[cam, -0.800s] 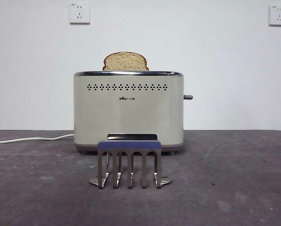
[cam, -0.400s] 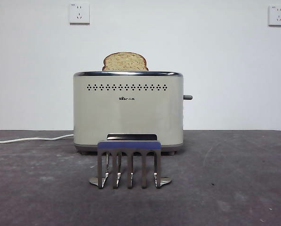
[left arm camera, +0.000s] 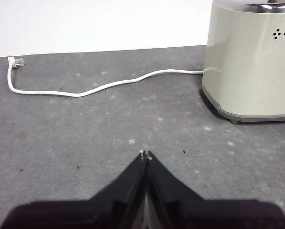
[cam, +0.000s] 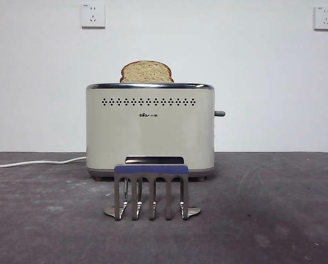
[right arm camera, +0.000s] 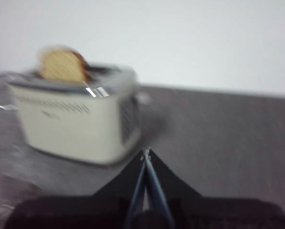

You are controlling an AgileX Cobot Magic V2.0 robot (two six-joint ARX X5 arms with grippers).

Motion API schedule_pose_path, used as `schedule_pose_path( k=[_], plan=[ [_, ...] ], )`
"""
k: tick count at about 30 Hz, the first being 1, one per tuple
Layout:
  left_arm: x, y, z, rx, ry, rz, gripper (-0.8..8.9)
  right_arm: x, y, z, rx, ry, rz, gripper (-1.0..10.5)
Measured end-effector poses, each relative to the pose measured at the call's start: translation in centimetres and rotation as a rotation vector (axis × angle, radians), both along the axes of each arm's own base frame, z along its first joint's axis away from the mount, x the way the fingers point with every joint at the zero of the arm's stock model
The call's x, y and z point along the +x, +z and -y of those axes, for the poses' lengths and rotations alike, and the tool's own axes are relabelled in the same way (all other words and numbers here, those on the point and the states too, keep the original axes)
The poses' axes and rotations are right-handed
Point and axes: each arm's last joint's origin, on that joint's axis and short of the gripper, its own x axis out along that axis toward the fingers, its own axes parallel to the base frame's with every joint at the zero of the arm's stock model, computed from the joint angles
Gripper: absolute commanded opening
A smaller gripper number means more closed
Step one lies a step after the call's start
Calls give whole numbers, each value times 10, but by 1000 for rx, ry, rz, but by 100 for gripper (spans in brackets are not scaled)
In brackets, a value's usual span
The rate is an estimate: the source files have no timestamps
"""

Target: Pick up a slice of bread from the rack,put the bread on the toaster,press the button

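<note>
- The slice of bread (cam: 146,72) already stands in the top slot of the toaster (cam: 150,129), with only its round top poking out above the chrome rim.
- The rack (cam: 151,190) stands just in front of the toaster, and nothing sits between its prongs.
- So the step left looks like pressing the button. The small dark lever (cam: 220,114) sticks out from one end of the toaster, high up on that end.
- The right gripper (right arm camera: 146,153) has its jaws pressed together and holds nothing. It looks at the toaster from the lever end, a bit away from it, and its picture is blurry.
- The left gripper (left arm camera: 145,155) also has its jaws pressed together and empty. It is low over the table at the other end of the toaster, where the white cord (left arm camera: 99,86) comes out.
- So the right gripper seems the better one to reach the lever. It would have to come in at the toaster's end and push down.
</note>
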Motion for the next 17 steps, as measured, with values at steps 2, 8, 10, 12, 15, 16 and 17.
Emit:
schedule_pose_path(
  k=[2,8,10,12,15,16,17],
  plan=[
    [0,0,0,0,0,0,-4,0,-17,1,8,-52,-19,1],
    [0,0,0,0,0,0,-4,0,-53,4,47,-132,-39,1],
    [0,0,0,0,0,0,-4,1,-67,4,63,-134,-64,1],
    [0,0,0,0,0,0,-4,2,-77,3,76,-137,-87,1],
    [0,0,0,0,0,0,-4,3,-85,4,92,-141,-91,1],
    [0,0,0,0,0,0,-4,3,-86,4,97,-141,-87,1],
    [0,0,0,0,0,0,-4,3,-86,4,99,-143,-84,1]
  ],
)
